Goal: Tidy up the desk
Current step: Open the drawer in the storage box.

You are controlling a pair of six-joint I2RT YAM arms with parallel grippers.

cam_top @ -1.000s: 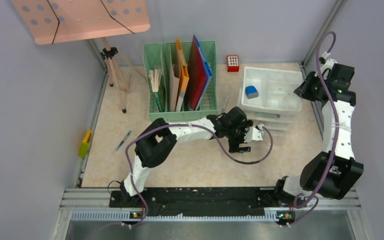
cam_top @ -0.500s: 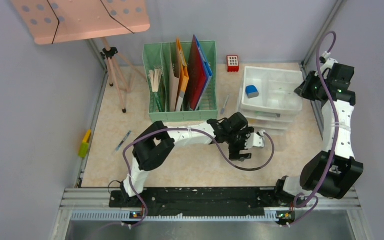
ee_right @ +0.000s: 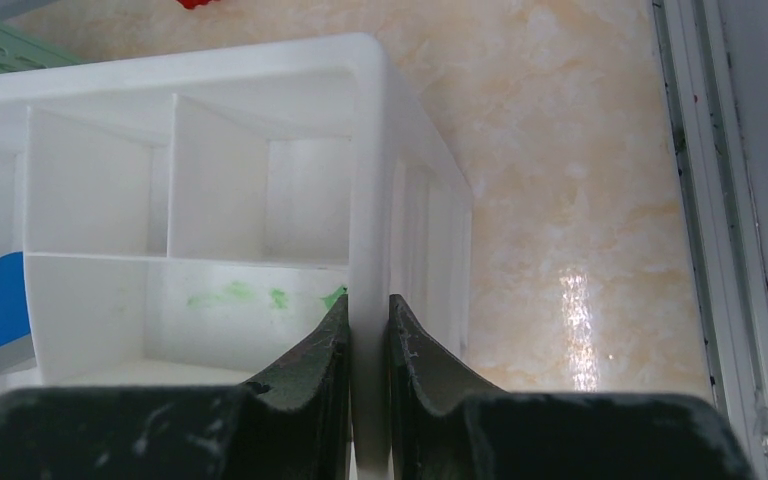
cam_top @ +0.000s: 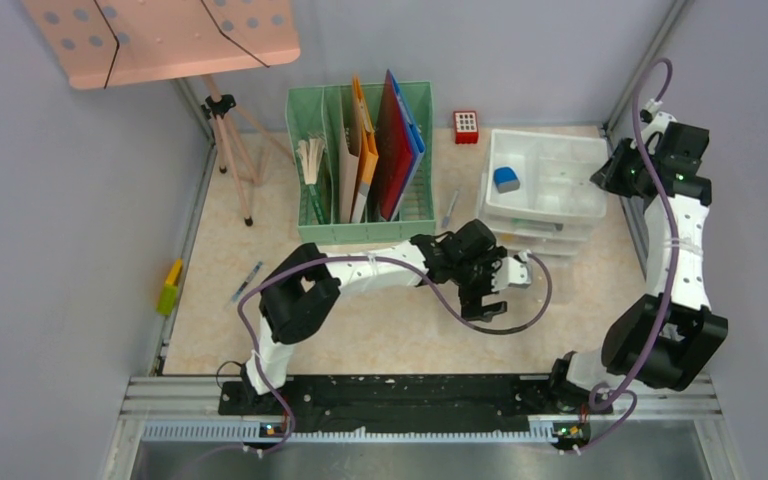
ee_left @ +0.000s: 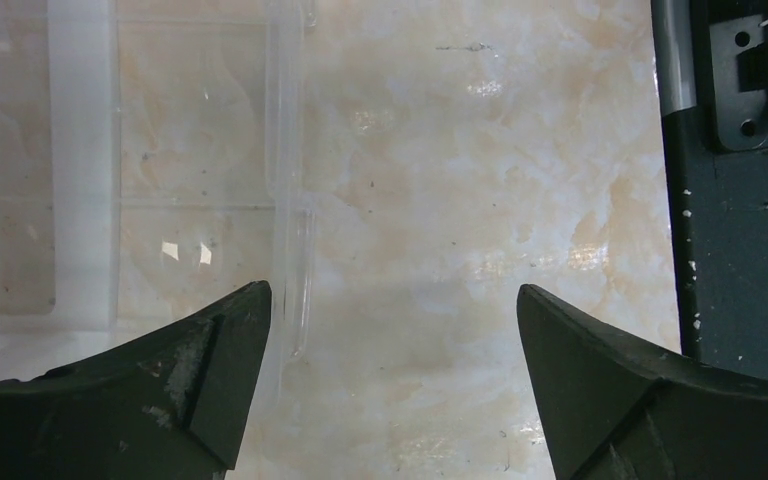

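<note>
At the far left edge of the table (cam_top: 380, 330) lies a yellow-green marker-like thing (cam_top: 170, 286), with a loose pen (cam_top: 245, 283) a little to its right, both well apart from any container. The green file rack (cam_top: 360, 232) stands toward the back with folders upright in it. A second pen (cam_top: 449, 208) lies between the rack and the white drawer unit (cam_top: 545, 215).

The left gripper (cam_top: 500, 288) hangs low in front of that unit with its jaws spread wide and nothing between them. Its wrist view shows bare marble in the gap, and the clear drawer front (ee_left: 290, 260) sits just inside its left finger (ee_left: 210, 370); whether they touch is hard to say. On top of the unit, a blue eraser (cam_top: 505, 180) rests in the open tray.

Furthest right, the right gripper (ee_right: 370, 310) is pinched narrow on the tray's right-hand wall, apparently steadying the unit.

My reading is that the drawer has been pulled open, one arm bracing while the other handled the front (the loose pens suggest little has been sorted yet). Next, the left gripper would need to back away from the opened clear drawer to fetch the nearer pen. The right arm would need to open and let go of the tray wall.
</note>
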